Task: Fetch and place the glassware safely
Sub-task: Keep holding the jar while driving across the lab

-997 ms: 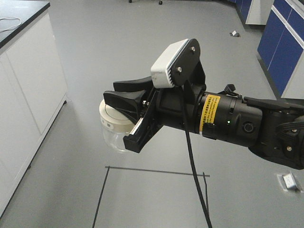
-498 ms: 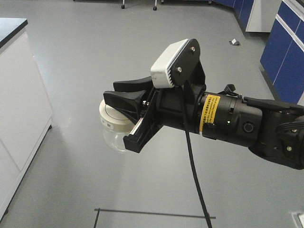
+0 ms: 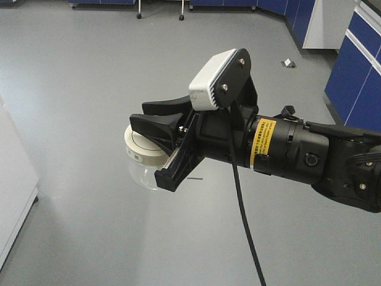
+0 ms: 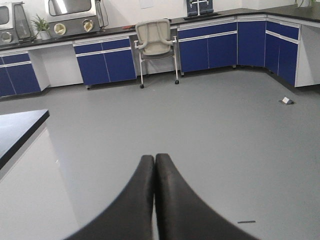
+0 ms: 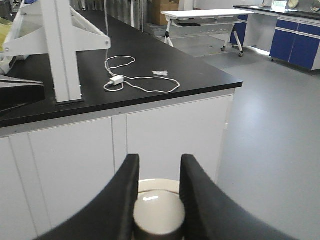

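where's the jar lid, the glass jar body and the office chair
jar lid [image 5: 159, 214], right wrist view, top of its knob
glass jar [image 3: 141, 176], front view, clear wall below the lid
office chair [image 4: 154, 33], left wrist view, backrest

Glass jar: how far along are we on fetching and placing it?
Fetch looks done: the right hand is shut on the glass jar at its lid knob. In hand: the jar hangs over the grey floor. Left: setting it down. The left hand is shut, empty.

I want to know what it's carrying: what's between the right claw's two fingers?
The jar's cream-white lid knob sits between them, shown in the right wrist view.
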